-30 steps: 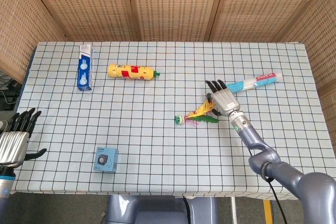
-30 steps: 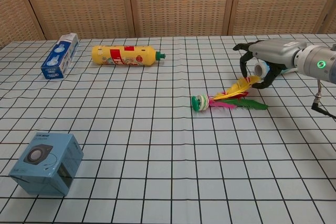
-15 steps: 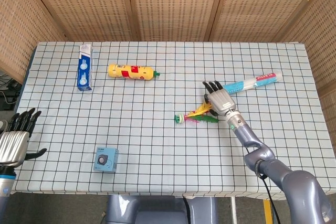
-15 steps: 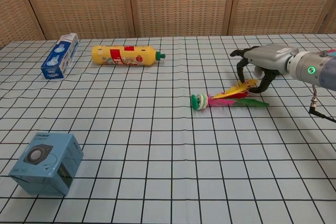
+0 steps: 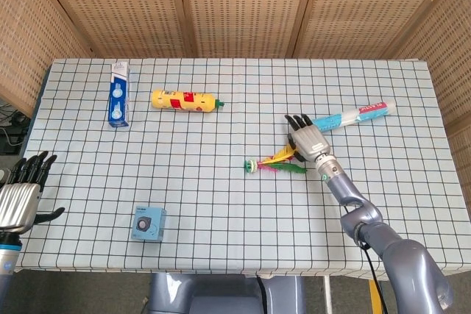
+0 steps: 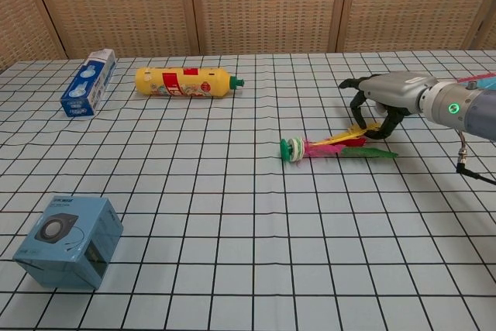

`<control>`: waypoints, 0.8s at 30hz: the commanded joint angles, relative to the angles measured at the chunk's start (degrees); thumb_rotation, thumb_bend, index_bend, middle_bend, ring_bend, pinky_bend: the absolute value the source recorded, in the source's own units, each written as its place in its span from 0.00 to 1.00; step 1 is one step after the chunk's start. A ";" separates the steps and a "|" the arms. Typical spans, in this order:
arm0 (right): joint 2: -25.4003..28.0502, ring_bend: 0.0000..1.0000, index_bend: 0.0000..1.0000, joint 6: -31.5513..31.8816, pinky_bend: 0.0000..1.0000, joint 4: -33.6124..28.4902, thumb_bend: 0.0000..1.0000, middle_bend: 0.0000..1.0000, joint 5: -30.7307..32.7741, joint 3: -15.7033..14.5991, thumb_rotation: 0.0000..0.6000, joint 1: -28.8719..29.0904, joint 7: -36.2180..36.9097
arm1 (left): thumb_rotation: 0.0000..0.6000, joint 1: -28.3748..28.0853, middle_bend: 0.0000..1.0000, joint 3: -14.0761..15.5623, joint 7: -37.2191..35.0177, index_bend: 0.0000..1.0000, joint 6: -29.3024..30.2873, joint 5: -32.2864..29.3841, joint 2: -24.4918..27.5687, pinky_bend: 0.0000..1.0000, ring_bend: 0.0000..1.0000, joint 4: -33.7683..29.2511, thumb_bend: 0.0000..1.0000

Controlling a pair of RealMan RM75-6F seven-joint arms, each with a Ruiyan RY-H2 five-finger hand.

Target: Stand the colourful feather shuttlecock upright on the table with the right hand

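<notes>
One shuttlecock (image 6: 329, 146) lies flat, feather tips under the right hand's (image 6: 380, 98) fingers (image 6: 358, 104).

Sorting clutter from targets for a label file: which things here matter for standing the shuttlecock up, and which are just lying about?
Job: feather shuttlecock, lying on its side; right hand at its feathers.
Lying about: yellow bottle, blue-and-white carton, blue box, blue-and-white roll, idle left hand.

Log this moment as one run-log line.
right robot hand: fingers curled over feather end | shuttlecock: lying flat, not lifted | left robot hand: idle, open
</notes>
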 commanded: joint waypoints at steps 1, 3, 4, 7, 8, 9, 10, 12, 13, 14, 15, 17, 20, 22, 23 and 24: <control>-0.34 0.00 0.66 0.47 0.00 0.65 0.57 0.02 -0.27 -0.26 1.00 0.13 0.85 | 1.00 0.00 0.00 0.01 0.01 0.00 0.00 -0.05 -0.01 0.00 0.00 0.03 0.00; -0.63 0.00 0.68 2.12 0.00 1.08 0.58 0.04 -0.44 -0.14 1.00 0.03 1.10 | 1.00 -0.03 0.00 0.00 0.01 0.00 0.02 -0.09 -0.03 0.00 0.00 0.04 0.00; -0.66 0.00 0.69 2.66 0.00 1.16 0.58 0.05 -0.56 -0.19 1.00 -0.04 1.23 | 1.00 -0.02 0.00 0.02 0.01 0.00 0.05 -0.07 -0.03 0.00 0.00 0.05 0.00; -0.10 0.00 0.71 4.74 0.00 0.67 0.58 0.06 -1.09 -0.30 1.00 -0.09 1.49 | 1.00 -0.07 0.00 0.07 -0.07 0.00 -0.01 -0.02 0.00 0.00 0.00 0.01 0.00; 0.49 0.00 0.71 5.70 0.00 0.00 0.58 0.06 -1.35 -0.32 1.00 -0.11 1.40 | 1.00 -0.08 0.00 0.12 -0.18 0.00 -0.06 0.02 0.06 0.00 0.00 -0.07 0.00; 1.03 0.00 0.71 6.42 0.00 -0.68 0.58 0.06 -1.51 -0.32 1.00 -0.14 1.24 | 1.00 -0.09 0.00 0.16 -0.32 0.00 -0.07 0.10 0.12 0.00 0.00 -0.14 0.00; 1.64 0.00 0.72 7.28 0.00 -1.51 0.58 0.06 -1.66 -0.26 1.00 -0.20 0.99 | 1.00 -0.08 0.00 0.20 -0.45 0.00 -0.03 0.19 0.19 0.00 0.00 -0.18 0.00; 2.74 0.00 0.72 8.59 0.00 -3.14 0.58 0.07 -1.88 -0.19 1.00 -0.35 0.44 | 1.00 -0.05 0.00 0.26 -0.60 0.00 0.07 0.34 0.30 0.00 0.00 -0.27 0.00; 3.51 0.00 0.72 9.54 0.00 -4.27 0.58 0.07 -2.07 -0.13 1.00 -0.42 -0.02 | 1.00 -0.02 0.00 0.30 -0.73 0.00 0.12 0.42 0.37 0.00 0.00 -0.34 0.00; 4.40 0.00 0.72 10.61 0.00 -5.57 0.58 0.07 -2.29 -0.04 1.00 -0.51 -0.59 | 1.00 0.00 0.00 0.35 -0.85 0.00 0.17 0.53 0.44 0.00 0.00 -0.42 0.00; 6.13 0.00 0.72 13.32 0.00 -7.77 0.58 0.07 -3.18 0.06 1.00 -0.52 -1.93 | 1.00 0.07 0.00 0.47 -1.04 0.00 0.28 0.76 0.59 0.00 0.00 -0.55 0.00; 8.68 0.00 0.72 15.66 0.00 -11.44 0.58 0.07 -4.03 0.12 1.00 -0.61 -4.09 | 1.00 0.10 0.00 0.61 -1.32 0.00 0.36 1.07 0.81 0.00 0.00 -0.74 0.00; 13.48 0.00 0.73 18.57 0.00 -18.60 0.58 0.08 -5.34 0.48 1.00 -0.39 -9.05 | 1.00 0.25 0.00 0.90 -2.13 0.00 0.74 1.85 1.23 0.00 0.00 -1.07 0.00; 16.09 0.00 0.73 19.10 0.00 -22.63 0.58 0.08 -5.81 0.59 1.00 -0.24 -11.56 | 1.00 0.35 0.00 1.05 -2.54 0.00 1.00 2.26 1.47 0.00 0.00 -1.18 0.00; 17.36 0.00 0.73 19.21 0.00 -24.57 0.58 0.08 -6.00 0.65 1.00 -0.15 -12.78 | 1.00 0.40 0.00 1.12 -2.74 0.00 1.13 2.47 1.57 0.00 0.00 -1.24 0.00; 18.94 0.00 0.73 19.31 0.00 -26.97 0.58 0.08 -6.20 0.75 1.00 -0.05 -14.45 | 1.00 0.43 0.00 1.20 -2.99 0.00 1.22 2.71 1.70 0.00 0.00 -1.36 0.00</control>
